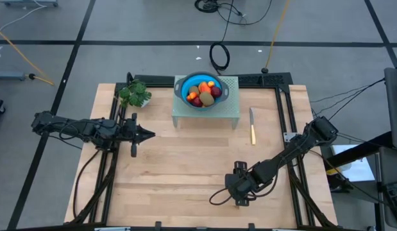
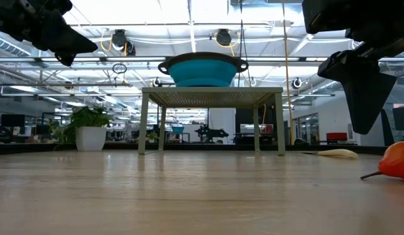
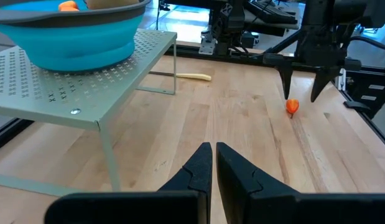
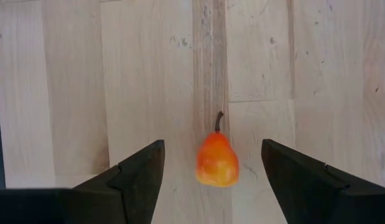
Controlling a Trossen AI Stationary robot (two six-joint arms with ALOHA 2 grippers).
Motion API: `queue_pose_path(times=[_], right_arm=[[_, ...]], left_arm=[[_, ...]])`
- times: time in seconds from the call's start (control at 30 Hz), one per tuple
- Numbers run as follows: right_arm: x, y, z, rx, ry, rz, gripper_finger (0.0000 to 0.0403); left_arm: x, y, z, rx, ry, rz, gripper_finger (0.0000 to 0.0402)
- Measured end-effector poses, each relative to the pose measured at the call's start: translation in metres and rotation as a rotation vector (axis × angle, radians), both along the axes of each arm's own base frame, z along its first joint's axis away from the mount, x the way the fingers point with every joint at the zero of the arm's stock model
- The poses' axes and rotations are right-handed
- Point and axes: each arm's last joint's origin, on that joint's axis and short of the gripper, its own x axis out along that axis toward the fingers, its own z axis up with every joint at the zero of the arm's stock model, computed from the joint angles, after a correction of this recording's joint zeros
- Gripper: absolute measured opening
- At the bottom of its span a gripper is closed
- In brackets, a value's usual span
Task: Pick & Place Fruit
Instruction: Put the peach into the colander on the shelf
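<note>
On the near edge of the wooden surface (image 1: 185, 179), the right pincer (image 4: 212, 171) hangs with its fingers spread wide on either side of a small orange-red pear (image 4: 216, 160) and holds nothing. The pear lies on its side on the wood, stem pointing away from the wrist, apart from both fingers.

Risks, as a judgement: the pear is small, rounded and tapered, so if the fingers close on its narrow end it may squirt out and roll across the boards. It also sits a little nearer one finger than the other, so that finger could nudge it sideways before the other arrives. Coming down too far would press the fingertips into the wood.

Farther back and to the left, the left pincer (image 3: 213, 163) waits above the wood with its fingers shut and empty, pointing toward the middle.

Farther still, a yellow-handled knife (image 1: 252, 126) lies on the wood near a perforated green stand (image 1: 227, 112). On the stand sits a blue bowl (image 1: 183, 86) already holding several fruits (image 1: 204, 93). The lift onto this raised bowl could clip its rim or the stand and spill them. A leafy green bunch (image 1: 135, 94) rests at the far left corner.

No brand, label or readable writing is visible anywhere.
</note>
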Motion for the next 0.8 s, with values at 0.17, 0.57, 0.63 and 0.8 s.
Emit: queue_pose_path(times=[0.17, 0.57, 0.63, 0.8], right_arm=[[0.0, 0.0, 0.0, -0.002, 0.005, 0.001, 0.0263], [-0.011, -0.005, -0.024, 0.041, 0.047, -0.008, 0.0263], [-0.011, -0.006, -0.025, 0.046, 0.039, -0.009, 0.0263], [-0.014, -0.007, -0.032, 0.051, 0.033, -0.009, 0.0263]], left_arm=[[0.0, 0.0, 0.0, 0.0, 0.0, 0.0, 0.0021], [0.0, 0.0, 0.0, 0.0, 0.0, 0.0, 0.0021], [0.0, 0.0, 0.0, 0.0, 0.0, 0.0, 0.0021], [0.0, 0.0, 0.0, 0.0, 0.0, 0.0, 0.0021]])
